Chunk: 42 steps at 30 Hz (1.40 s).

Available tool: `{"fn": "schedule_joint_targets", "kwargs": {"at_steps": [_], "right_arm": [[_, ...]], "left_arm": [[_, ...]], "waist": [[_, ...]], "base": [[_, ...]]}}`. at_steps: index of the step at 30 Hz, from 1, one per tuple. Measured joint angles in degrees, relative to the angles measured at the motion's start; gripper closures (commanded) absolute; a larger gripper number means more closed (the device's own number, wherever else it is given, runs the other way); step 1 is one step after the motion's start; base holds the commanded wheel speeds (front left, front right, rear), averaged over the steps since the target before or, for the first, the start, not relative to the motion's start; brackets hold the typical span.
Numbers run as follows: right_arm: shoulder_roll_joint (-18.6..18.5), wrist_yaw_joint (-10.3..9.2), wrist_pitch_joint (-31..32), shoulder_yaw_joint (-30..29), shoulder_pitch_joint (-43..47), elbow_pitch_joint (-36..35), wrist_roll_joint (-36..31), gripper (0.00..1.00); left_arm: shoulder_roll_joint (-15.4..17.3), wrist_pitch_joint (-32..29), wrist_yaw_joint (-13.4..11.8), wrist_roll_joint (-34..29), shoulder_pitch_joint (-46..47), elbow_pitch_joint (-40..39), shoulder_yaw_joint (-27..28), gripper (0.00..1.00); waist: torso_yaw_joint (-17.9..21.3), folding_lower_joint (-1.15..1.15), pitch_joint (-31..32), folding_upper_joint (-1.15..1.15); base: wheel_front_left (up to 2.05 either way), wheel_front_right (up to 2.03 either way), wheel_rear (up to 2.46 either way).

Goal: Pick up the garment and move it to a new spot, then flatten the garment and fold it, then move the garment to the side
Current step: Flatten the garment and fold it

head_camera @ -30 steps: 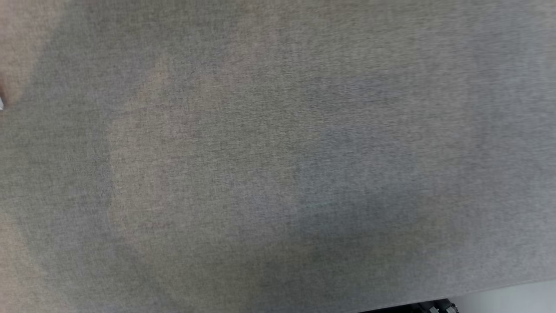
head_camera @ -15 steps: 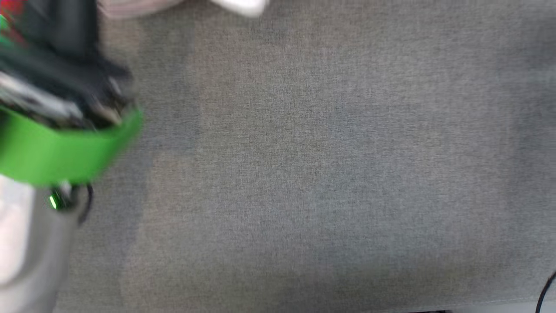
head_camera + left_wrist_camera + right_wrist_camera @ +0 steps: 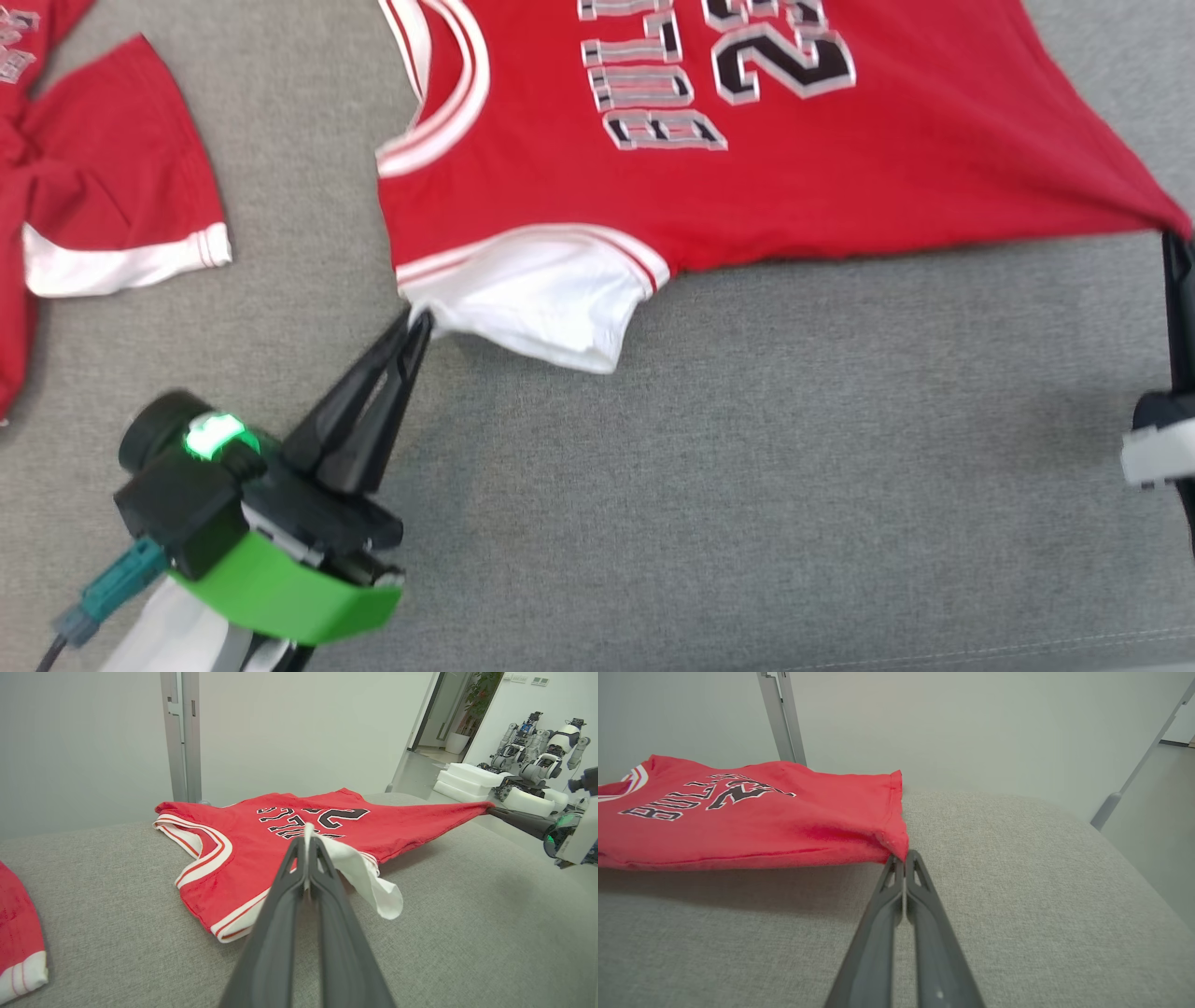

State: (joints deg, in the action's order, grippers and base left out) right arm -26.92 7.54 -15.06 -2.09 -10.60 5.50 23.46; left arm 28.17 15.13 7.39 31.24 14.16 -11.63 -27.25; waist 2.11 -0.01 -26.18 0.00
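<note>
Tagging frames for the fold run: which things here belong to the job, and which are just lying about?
Job:
red Bulls jersey
left hand, shut on its white sleeve
right hand, shut on its hem corner
grey cushioned surface under it

Lying about:
second red garment at the left
white foam blocks
parked robots in the background

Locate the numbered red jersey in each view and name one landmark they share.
Head view: jersey across the top, from centre to right.
Left wrist view: jersey in the middle.
Right wrist view: jersey at the upper left.
Shared landmark: its black lettering.
</note>
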Motion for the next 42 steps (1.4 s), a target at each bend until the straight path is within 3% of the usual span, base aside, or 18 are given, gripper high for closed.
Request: {"fn": "schedule_joint_targets", "kwargs": {"at_steps": [10,16,18,29,42], "right_arm": [[0.81,0.00,0.00,-3.81,12.66,-3.53,-2.09,1.00],[1.05,0.00,0.00,-3.96,14.96,-2.25,-3.07,1.00],[1.41,0.00,0.00,-3.67,14.31,-0.43,-4.61,1.00],[3.49,0.00,0.00,-0.02,5.31,8.82,-6.02,1.00],[3.43,0.00,0.00,1.30,-6.81,16.08,-6.03,1.00]], "left_arm": [[1.45,0.00,0.00,5.84,-13.08,-7.08,1.47,1.00],[2.83,0.00,0.00,7.66,-14.98,-8.27,1.34,1.00],[3.14,-0.81,-0.16,5.68,-13.57,-5.80,0.48,1.00],[-3.74,-0.60,-0.68,1.67,-1.58,6.90,-1.00,1.00],[-6.42,-0.20,-0.12,-2.61,15.44,18.91,-3.45,1.00]], "waist": [[0.63,0.00,7.95,0.00],[1.02,0.00,9.88,0.00],[1.06,0.00,10.08,0.00],[1.51,0.00,8.58,0.00],[1.06,0.00,4.05,0.00]], "base": [[0.00,0.00,0.00],[0.00,0.00,0.00],[0.00,0.00,0.00],[0.00,0.00,0.00],[0.00,0.00,0.00]]}}
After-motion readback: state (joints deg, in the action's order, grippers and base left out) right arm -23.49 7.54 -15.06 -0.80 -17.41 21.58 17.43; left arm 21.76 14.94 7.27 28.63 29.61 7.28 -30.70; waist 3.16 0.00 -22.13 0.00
